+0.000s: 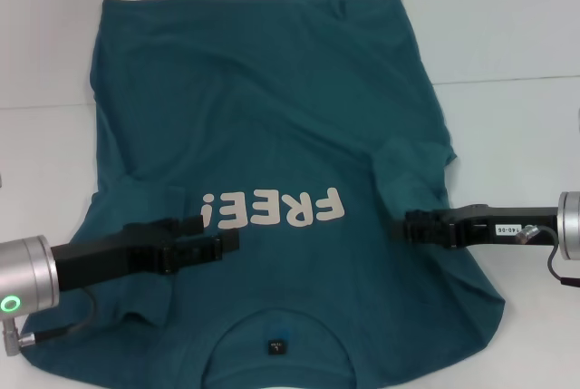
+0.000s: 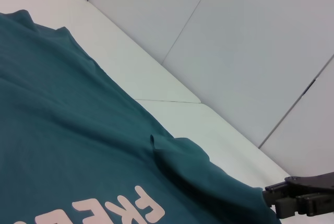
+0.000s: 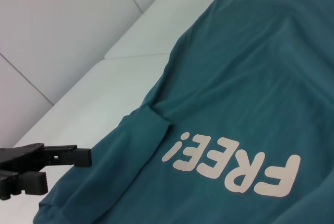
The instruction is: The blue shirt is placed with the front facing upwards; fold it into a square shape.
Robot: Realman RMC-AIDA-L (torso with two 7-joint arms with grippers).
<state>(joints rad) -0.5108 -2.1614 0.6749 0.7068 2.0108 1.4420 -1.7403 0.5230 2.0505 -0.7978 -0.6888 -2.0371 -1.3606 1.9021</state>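
The blue shirt (image 1: 272,117) lies spread on the white table (image 1: 507,35), collar and neck label (image 1: 275,346) toward me, hem at the far side. Its off-white "FREE!" lettering (image 1: 272,209) faces up. Both sleeves are turned inward onto the body: the left sleeve (image 1: 149,212) and the right sleeve (image 1: 410,171). My left gripper (image 1: 222,235) hovers over the chest just left of the lettering, open and holding nothing; the right wrist view shows it (image 3: 68,171) beside the shirt (image 3: 250,78). My right gripper (image 1: 397,226) sits at the shirt's right side at the folded sleeve, only slightly open; the left wrist view shows it (image 2: 270,199) at the cloth's edge (image 2: 62,145).
White table surface runs along both sides of the shirt and beyond the hem. A seam line (image 1: 507,81) crosses the table at the right. White wall panels (image 2: 250,36) stand behind the table.
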